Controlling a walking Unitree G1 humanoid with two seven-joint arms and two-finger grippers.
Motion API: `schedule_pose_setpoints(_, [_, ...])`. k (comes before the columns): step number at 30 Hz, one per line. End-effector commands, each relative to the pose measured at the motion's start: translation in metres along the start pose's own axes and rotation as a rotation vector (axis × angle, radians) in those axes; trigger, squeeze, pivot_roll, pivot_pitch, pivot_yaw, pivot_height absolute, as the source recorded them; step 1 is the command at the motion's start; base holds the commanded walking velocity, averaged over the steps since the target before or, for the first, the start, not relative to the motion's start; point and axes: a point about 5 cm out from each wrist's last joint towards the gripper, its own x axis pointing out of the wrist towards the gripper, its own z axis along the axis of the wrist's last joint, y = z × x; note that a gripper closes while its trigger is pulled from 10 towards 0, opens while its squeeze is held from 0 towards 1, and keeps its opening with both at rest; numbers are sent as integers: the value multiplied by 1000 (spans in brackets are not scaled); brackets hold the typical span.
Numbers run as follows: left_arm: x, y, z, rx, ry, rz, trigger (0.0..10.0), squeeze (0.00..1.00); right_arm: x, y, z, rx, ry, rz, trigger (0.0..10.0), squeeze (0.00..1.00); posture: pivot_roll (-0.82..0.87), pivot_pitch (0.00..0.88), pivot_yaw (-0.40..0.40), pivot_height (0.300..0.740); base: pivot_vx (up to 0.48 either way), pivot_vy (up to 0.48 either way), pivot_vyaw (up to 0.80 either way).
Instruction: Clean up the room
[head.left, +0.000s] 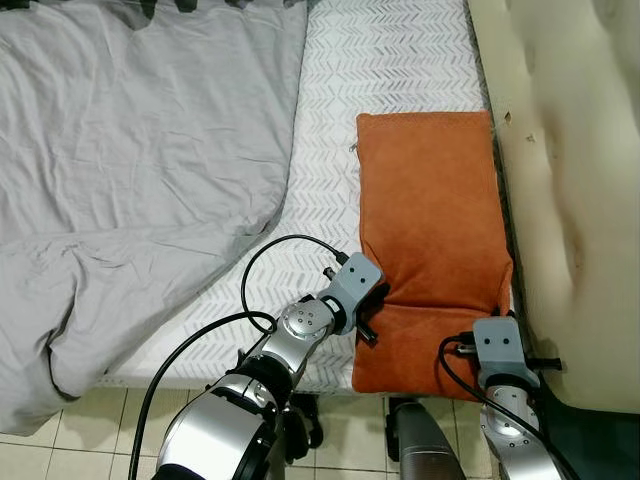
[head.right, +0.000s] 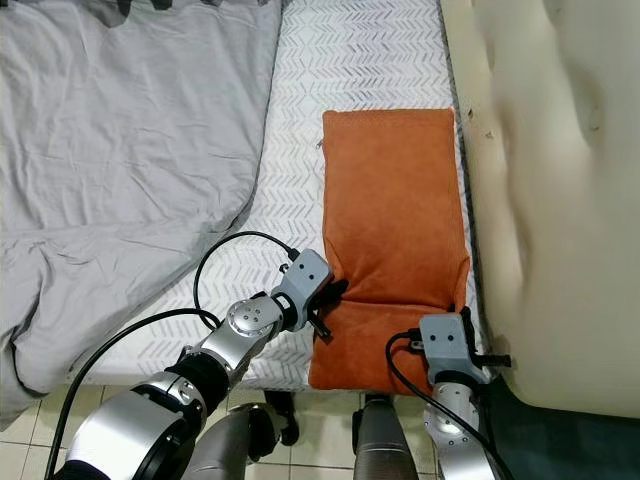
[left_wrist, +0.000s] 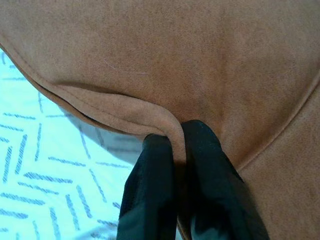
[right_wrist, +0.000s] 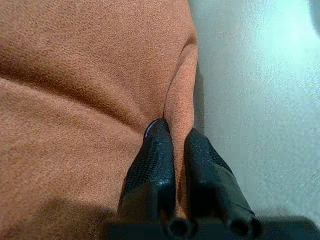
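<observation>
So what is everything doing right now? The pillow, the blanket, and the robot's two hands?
Orange pillow: lying flat on the bed, near end hanging over the edge, pinched at both sides.
Grey blanket: rumpled, spread over the bed's left part.
Left gripper: shut on the pillow's edge.
Right gripper: shut on the pillow's other edge.
Patterned sheet: uncovered beside the blanket.

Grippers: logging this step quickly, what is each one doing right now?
Left gripper: shut on the edge seam of the orange cushion.
Right gripper: shut on a fold at the cushion's other edge, beside the cream headboard.
</observation>
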Motion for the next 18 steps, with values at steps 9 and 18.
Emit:
schedule_pose_setpoints(9, [16, -16, 23, 46, -21, -17, 10000, 1000, -11, -40, -38, -9, 201, -249, 10000, 1000, -346, 501, 118, 740, 0, 0, 0])
schedule_pose_setpoints(18, [13, -2, 27, -3, -47, 40, 10000, 1000, -12, -26, -41, 68, 243, -222, 10000, 1000, -321, 494, 121, 740, 0, 0, 0])
